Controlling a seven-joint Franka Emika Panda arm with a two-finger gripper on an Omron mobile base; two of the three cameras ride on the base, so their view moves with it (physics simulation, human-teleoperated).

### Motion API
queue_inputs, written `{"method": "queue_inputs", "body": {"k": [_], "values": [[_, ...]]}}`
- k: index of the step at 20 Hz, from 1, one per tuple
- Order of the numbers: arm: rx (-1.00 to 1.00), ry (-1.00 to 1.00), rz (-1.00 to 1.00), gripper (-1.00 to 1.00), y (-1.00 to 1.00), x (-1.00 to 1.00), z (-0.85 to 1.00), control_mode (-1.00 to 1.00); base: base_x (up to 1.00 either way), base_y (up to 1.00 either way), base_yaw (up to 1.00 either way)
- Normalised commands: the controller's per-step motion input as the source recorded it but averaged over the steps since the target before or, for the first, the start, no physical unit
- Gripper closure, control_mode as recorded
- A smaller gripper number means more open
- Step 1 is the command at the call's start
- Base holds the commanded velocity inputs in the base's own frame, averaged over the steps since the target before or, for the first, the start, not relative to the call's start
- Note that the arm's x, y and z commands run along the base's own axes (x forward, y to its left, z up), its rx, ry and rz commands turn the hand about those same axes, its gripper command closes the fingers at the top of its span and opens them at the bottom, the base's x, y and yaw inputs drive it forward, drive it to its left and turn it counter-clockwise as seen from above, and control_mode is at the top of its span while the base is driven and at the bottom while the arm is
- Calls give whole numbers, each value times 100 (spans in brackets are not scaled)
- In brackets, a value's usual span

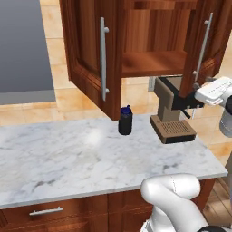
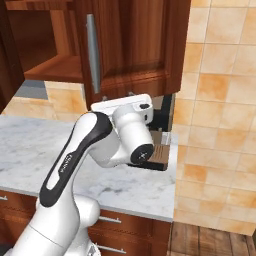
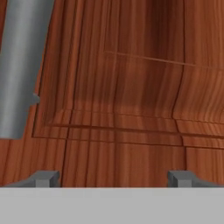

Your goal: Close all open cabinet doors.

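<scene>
The upper cabinet has both cabinet doors swung open. The left door (image 1: 88, 54) with its long silver handle (image 1: 104, 59) stands out over the counter, and its edge (image 2: 7, 50) sits at the far left of the right base view. The right door (image 1: 194, 50) (image 2: 135, 45) carries a handle (image 2: 91, 52). My gripper (image 2: 118, 96) (image 1: 198, 89) is at the lower part of the right door's outer face. In the hand view the gripper (image 3: 113, 179) is open, its fingertips (image 3: 43, 178) wide apart, right in front of the door panel (image 3: 131, 109), with the handle (image 3: 22, 65) to the left. Contact cannot be told.
A brown coffee machine (image 1: 172, 115) stands on the marble counter (image 1: 68, 158) under the open cabinet, with a dark bottle (image 1: 125, 121) to its left. Drawer fronts (image 1: 45, 211) run below the counter. A grey panel (image 1: 22, 45) hangs at the far left. The tiled wall (image 2: 220, 100) is on the right.
</scene>
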Motion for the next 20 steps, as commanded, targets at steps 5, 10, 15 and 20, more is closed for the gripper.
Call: {"method": "queue_inputs", "body": {"k": [5,10,15,20], "values": [[-1,0,-22,-100,39,33,6,-100,0,0,0],[0,0,-18,-100,31,35,5,-100,0,0,0],[0,-2,-17,-100,26,34,10,-100,0,0,0],[0,-1,-11,-100,10,33,10,-100,0,0,0]]}}
